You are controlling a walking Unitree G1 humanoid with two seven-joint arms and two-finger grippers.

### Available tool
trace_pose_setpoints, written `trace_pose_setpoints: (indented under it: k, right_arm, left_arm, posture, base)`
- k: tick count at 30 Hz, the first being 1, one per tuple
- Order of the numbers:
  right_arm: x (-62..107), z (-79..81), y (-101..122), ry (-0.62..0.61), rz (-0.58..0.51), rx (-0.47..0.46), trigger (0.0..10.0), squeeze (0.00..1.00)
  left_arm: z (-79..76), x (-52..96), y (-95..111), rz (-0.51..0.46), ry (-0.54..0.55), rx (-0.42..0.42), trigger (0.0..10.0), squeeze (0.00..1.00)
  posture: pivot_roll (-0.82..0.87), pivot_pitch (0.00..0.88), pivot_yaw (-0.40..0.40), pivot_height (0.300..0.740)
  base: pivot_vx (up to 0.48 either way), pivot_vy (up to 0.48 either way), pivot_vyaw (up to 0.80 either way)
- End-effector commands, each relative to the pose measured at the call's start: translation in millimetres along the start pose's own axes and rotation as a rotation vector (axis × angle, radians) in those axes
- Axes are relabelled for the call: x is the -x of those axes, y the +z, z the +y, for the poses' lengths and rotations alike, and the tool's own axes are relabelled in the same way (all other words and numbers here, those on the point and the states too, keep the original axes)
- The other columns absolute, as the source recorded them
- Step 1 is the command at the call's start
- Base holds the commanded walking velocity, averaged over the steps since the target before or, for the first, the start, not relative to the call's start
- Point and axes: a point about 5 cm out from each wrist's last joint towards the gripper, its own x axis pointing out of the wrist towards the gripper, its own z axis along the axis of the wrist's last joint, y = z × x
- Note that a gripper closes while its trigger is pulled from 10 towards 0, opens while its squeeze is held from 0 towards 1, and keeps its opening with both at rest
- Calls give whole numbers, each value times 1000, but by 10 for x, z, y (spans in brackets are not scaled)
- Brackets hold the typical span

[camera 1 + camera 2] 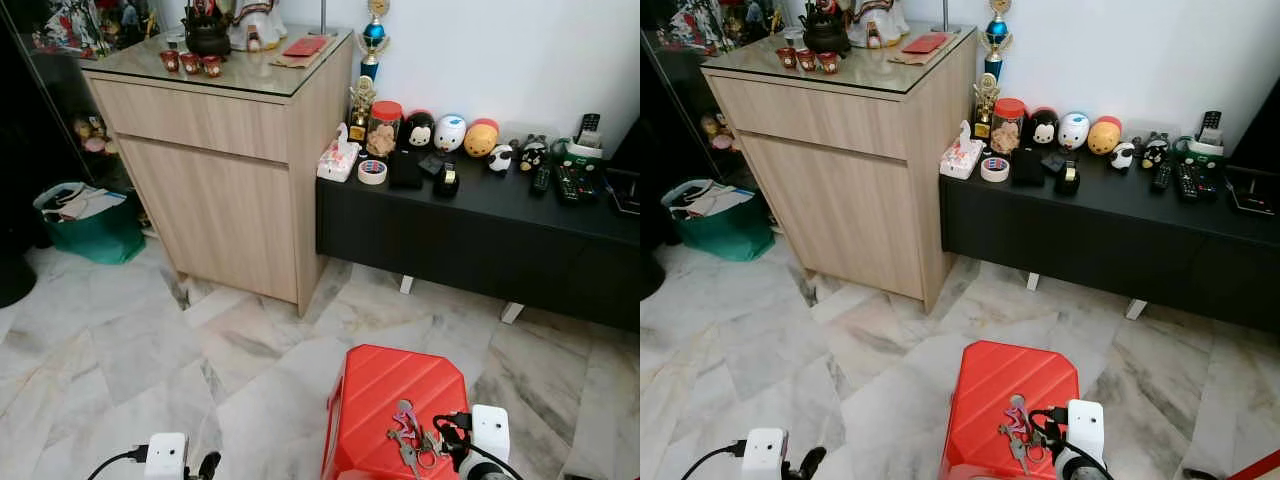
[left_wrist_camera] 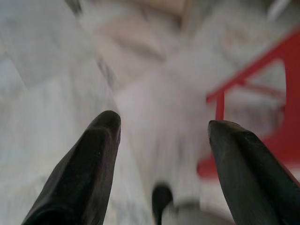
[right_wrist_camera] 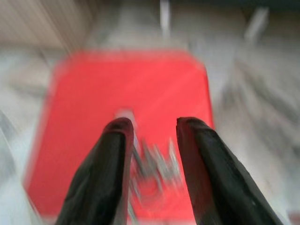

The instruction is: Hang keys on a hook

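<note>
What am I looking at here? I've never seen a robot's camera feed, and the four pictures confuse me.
The two wide pictures come from the robot's head, looking down at a marble floor. The two blurry ones come from cameras on its wrists, each looking along a tool's two black fingers. A red plastic stool stands just before the robot, with a bunch of keys lying on it. The right tool hovers over the keys, fingers apart, holding nothing. The left tool is open above the floor beside the stool. Behind stand a wooden cabinet and a low black sideboard with small ornaments and remotes.
</note>
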Motion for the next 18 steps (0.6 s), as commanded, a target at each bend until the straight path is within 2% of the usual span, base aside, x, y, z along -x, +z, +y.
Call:
trace_pose_setpoints:
  k: [1,2,3,4,5,7,9,11,13,14,18]
  right_arm:
    - [-107,154,660,86,-299,30,10000,0]
    - [-84,208,818,110,-372,45,10000,0]
    - [-64,229,870,117,-401,53,10000,0]
    - [-40,229,922,110,-433,56,10000,0]
    - [-40,229,922,110,-433,56,10000,0]
    - [-11,214,955,86,-457,52,10000,0]
    - [-3,207,965,79,-463,50,10000,0]
    - [63,129,951,48,-480,58,10000,0]
    - [185,38,922,13,-487,45,10000,0]
    - [185,38,922,13,-487,45,10000,0]
    - [375,-16,899,4,-476,57,10000,0]
  left_arm:
    - [-87,-261,809,-322,-46,-65,10000,0]
    - [-132,-247,1009,-407,-60,-84,10000,0]
    - [-154,-216,1075,-444,-67,-91,10000,0]
    - [-179,-142,1130,-490,-70,-91,10000,0]
    - [-179,-142,1130,-490,-70,-91,10000,0]
    - [-186,-49,1176,-535,-73,-82,10000,0]
    - [-183,-31,1187,-543,-70,-77,10000,0]
    - [-158,47,1213,-577,-62,-92,10000,0]
    - [-139,116,1218,-584,-61,-95,10000,0]
    - [-139,116,1218,-584,-61,-95,10000,0]
    - [-132,243,1281,-558,-68,-97,10000,0]
  posture:
    - [77,0,-42,740]
    - [83,0,-48,740]
    - [83,0,-48,740]
    - [94,0,-57,740]
    - [94,0,-57,740]
    - [93,0,-59,740]
    - [92,0,-57,740]
    - [103,0,-64,740]
    - [103,0,-67,740]
    - [103,0,-67,740]
    - [85,0,-66,740]
  base:
    - [0,0,0]
    - [0,0,0]
    - [0,0,0]
    - [0,0,0]
    - [0,0,0]
    - [0,0,0]
    - [0,0,0]
    - [0,0,0]
    - [0,0,0]
    - [0,0,0]
    - [0,0,0]
